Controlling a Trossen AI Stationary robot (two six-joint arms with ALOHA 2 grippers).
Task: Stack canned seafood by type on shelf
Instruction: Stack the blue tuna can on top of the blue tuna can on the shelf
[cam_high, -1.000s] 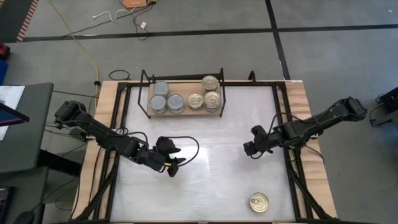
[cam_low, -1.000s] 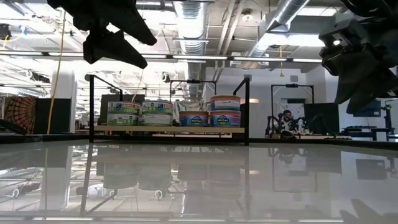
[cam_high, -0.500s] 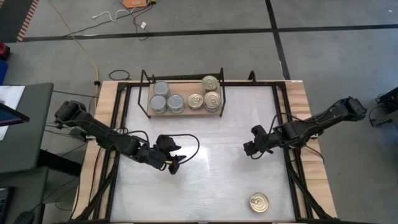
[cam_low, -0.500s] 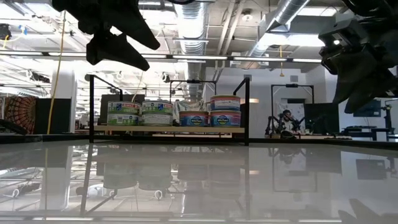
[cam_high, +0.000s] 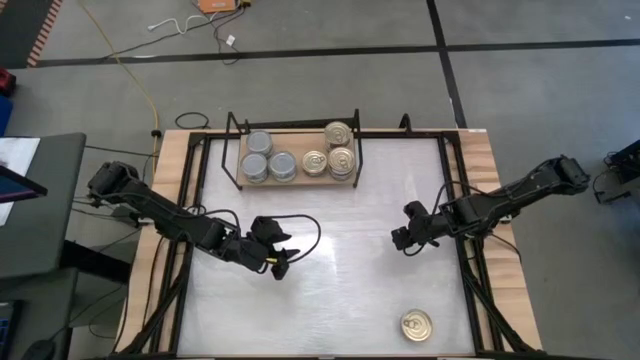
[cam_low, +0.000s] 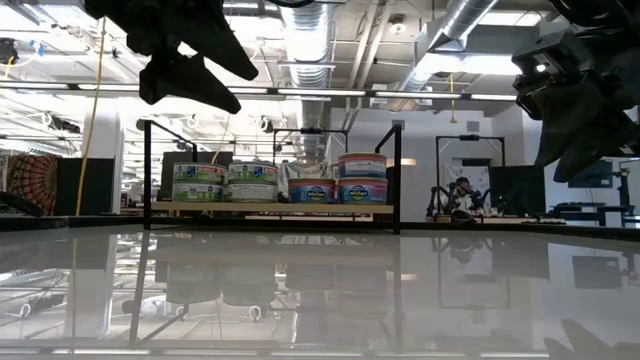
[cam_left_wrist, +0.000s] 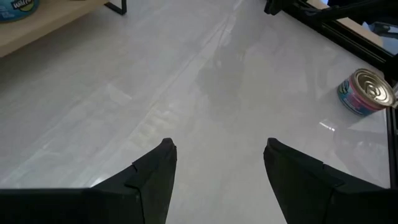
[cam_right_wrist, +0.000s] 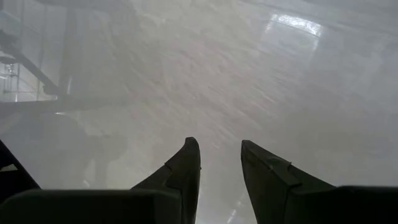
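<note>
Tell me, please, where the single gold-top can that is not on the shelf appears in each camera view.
High view: the loose can lies on the white table, near the front edge, on the right arm's side.
Low view: not in it.
Left wrist view: at the right edge, beyond the open left gripper.
Right wrist view: not in it.
Shared landmark: the shelf, its board corner also in the left wrist view.

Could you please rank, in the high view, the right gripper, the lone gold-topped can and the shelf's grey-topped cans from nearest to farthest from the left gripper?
From the left gripper, open over the table's left half:
1. The grey-topped cans, on the shelf's left part, at the far edge.
2. The right gripper, empty, across the table on the right.
3. The lone gold-topped can, near the front right corner.
</note>
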